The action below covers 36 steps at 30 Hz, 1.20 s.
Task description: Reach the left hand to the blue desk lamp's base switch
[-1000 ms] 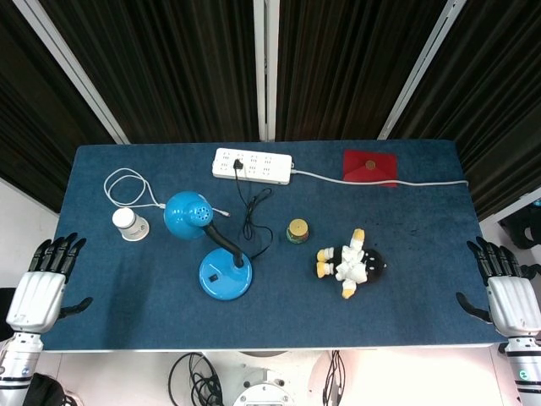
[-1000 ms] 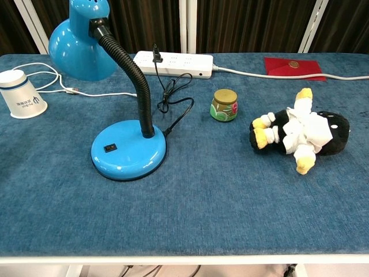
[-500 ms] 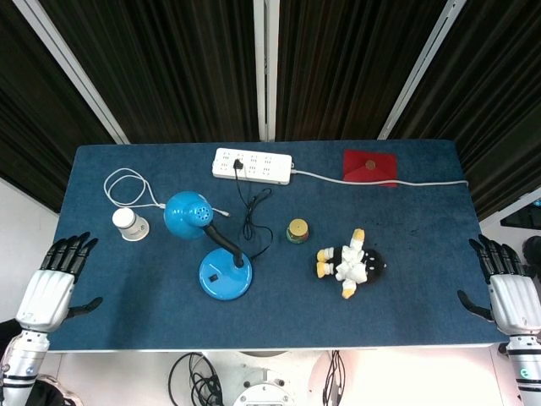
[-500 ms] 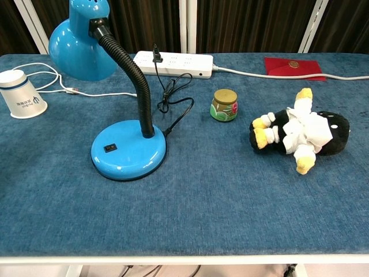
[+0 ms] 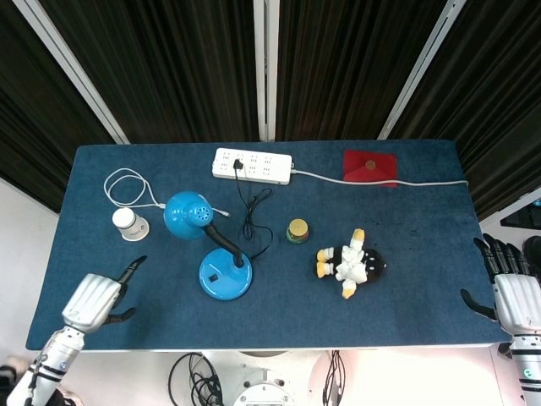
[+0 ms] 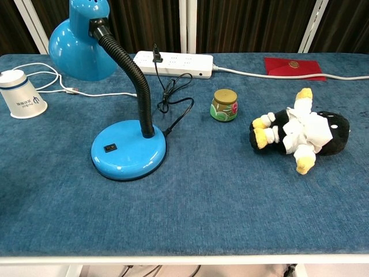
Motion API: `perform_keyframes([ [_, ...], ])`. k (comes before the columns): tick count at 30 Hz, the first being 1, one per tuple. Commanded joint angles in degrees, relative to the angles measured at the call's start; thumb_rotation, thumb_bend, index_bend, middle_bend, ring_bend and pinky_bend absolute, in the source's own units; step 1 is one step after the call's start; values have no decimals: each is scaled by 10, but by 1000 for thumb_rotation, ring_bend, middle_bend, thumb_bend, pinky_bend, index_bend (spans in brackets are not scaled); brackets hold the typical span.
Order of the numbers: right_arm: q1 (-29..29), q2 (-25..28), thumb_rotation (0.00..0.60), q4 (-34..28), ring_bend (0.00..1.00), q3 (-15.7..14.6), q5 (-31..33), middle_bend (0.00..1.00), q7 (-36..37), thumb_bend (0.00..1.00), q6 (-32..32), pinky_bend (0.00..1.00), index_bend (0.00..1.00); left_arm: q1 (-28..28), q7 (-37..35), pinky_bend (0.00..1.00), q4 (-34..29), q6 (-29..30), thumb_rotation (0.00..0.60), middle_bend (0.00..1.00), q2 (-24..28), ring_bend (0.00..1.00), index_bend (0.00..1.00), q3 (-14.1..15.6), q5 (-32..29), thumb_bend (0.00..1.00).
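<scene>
The blue desk lamp's round base (image 5: 226, 275) sits left of the table's middle, with a small black switch (image 5: 215, 277) on its top. The gooseneck bends up to the blue shade (image 5: 188, 214). In the chest view the base (image 6: 128, 157) and switch (image 6: 109, 148) show plainly, and no hand appears. My left hand (image 5: 101, 296) hovers over the table's front left corner, holding nothing, fingers pointing toward the base and well short of it. My right hand (image 5: 511, 292) stays off the table's right edge, fingers apart and empty.
A paper cup (image 5: 129, 224) and a coiled white cable (image 5: 127, 182) lie left of the lamp. A power strip (image 5: 252, 166) and a red envelope (image 5: 370, 167) lie at the back. A small jar (image 5: 297, 230) and a plush toy (image 5: 351, 263) sit right of the base.
My left hand has swung from beside the table's left edge in over the front left corner, turning toward the lamp base. The right hand drifted slightly outward.
</scene>
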Motion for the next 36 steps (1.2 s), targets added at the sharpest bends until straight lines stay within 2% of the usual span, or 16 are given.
perform_keyframes([
  [1,1,-1,600,1,0,-1,2,0,1,198,-3,0,0,-25,19,841,-10,-31,600,828,-23,810,34,0,7,212],
  [7,2,-1,600,5,0,1,5,0,8,198,-7,0,0,-65,40,839,-24,-90,600,833,-54,810,34,-3,2,245],
  [18,2,1,600,9,0,1,8,0,17,198,-10,0,0,-117,85,839,-25,-192,600,840,-91,815,34,-4,-59,245],
  [36,3,1,600,7,0,0,11,0,16,198,-15,0,0,-136,108,837,-3,-208,600,838,-111,813,34,0,-116,256],
])
